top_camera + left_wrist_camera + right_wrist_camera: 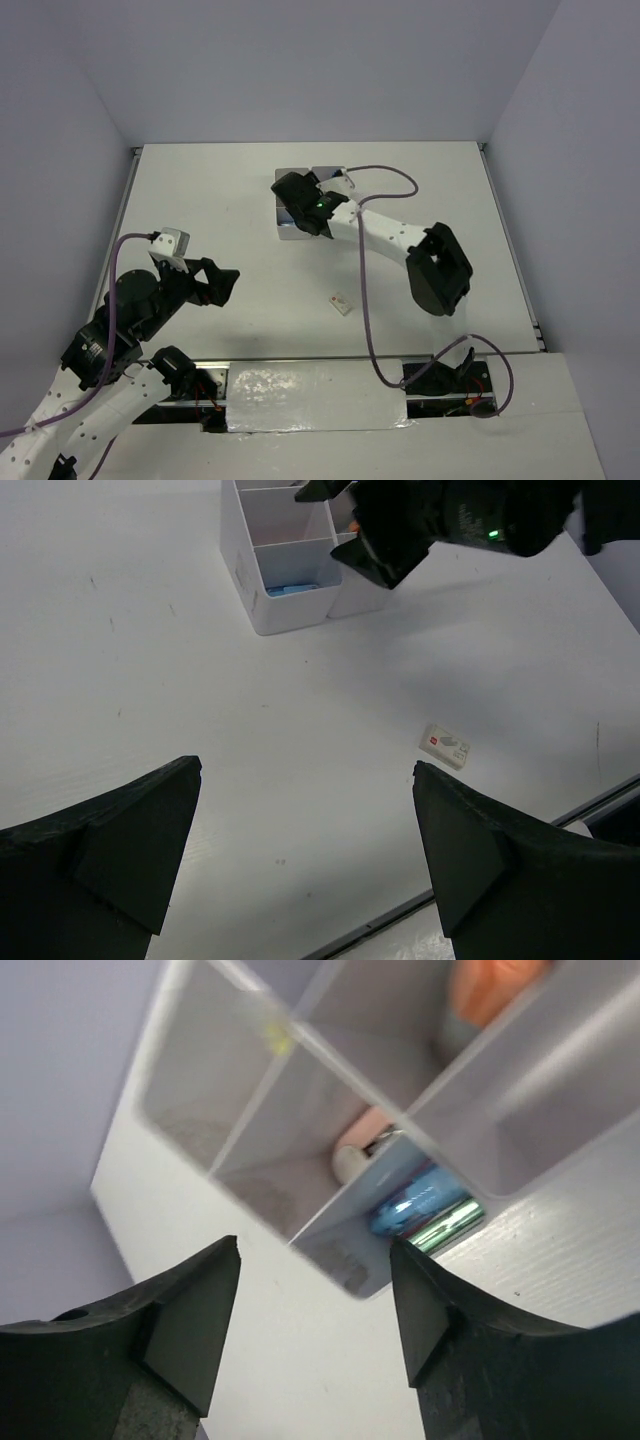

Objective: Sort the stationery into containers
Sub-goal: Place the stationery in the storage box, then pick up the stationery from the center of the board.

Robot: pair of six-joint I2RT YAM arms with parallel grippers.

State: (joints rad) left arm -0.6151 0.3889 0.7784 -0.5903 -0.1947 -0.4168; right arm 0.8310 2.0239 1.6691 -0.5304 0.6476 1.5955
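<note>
- Top external: R gripper (300, 203) hangs right over the container block (285, 228) at far centre of the table (200, 190); arm hides most of the block, only its edges show.
- Right wrist: R fingers (190, 1300) spread approx mid-wide w/ nothing between them; open compartments lie directly below the tips.
- Same view, contents: blue piece (420, 1200) & shiny green piece (450, 1225) lie side by side, touching, seen through the open top of their compartment; pink piece (358, 1138) in the compartment just behind; orange piece (490, 985) in another compartment at the top edge; which cell is which in the two-by-three grid, can't tell.
- Left wrist: L gripper (307, 770) spread wide, empty, above bare table at near left; well apart from the block.
- Small white piece (445, 747) w/ a red mark lies flat & alone on the table, near centre; right of the L gripper, nearer than the block, touching neither; not in any compartment.
- Left wrist view also shows sth blue in the block's nearest cell; the R gripper's black body covers the cells to the right.
</note>
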